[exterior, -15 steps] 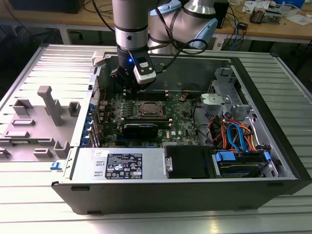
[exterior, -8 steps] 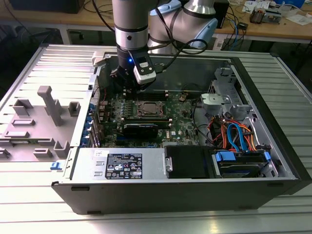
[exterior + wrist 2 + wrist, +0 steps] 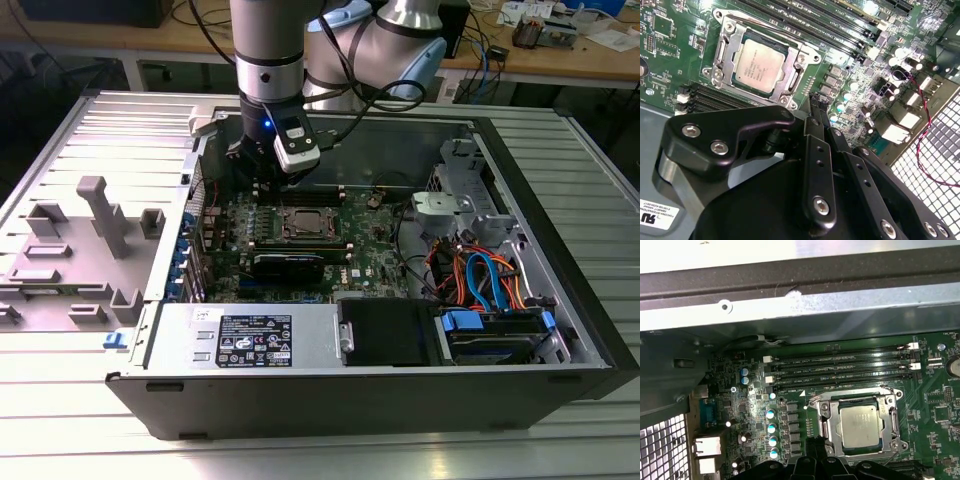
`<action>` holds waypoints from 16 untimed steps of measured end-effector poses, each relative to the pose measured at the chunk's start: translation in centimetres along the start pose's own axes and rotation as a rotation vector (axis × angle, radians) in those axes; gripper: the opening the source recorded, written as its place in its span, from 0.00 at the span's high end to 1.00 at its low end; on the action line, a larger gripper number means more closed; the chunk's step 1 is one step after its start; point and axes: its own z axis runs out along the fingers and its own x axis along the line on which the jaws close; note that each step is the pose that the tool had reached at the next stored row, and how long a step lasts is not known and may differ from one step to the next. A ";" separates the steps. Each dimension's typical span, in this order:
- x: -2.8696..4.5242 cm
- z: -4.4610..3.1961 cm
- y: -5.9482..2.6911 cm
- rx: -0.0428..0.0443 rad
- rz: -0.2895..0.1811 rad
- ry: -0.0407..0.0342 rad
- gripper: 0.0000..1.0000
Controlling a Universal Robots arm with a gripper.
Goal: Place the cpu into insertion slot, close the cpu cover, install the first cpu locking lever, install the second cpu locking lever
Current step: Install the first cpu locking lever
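With the cpu [image 3: 759, 65] under its lowered cpu cover [image 3: 724, 46], the gripper [image 3: 817, 102] hangs just beside, fingers [image 3: 818, 162] narrowed and empty, probably to press rather than grasp.

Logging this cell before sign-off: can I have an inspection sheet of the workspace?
Surface: ribbed grey metal table carrying an open black computer case.
Job's things: silver-topped square cpu lies in the dark insertion slot, thin silver windowed cpu cover down around it.
Clutter: grey plastic fixture blocks at the exterior view's left.
Grippers: black gripper above the green circuit board, close beside the slot.
Cables: orange and blue cables inside the case.
Surroundings: wooden bench behind.
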 end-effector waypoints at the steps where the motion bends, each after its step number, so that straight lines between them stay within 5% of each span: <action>1: 0.10 0.00 -0.01 0.0000 -0.005 0.0000 0.89; 12: 0.70 0.01 -0.03 -0.0020 -0.126 0.0000 0.89; 16: 0.70 0.01 -0.02 -0.0023 -0.128 -0.0001 0.89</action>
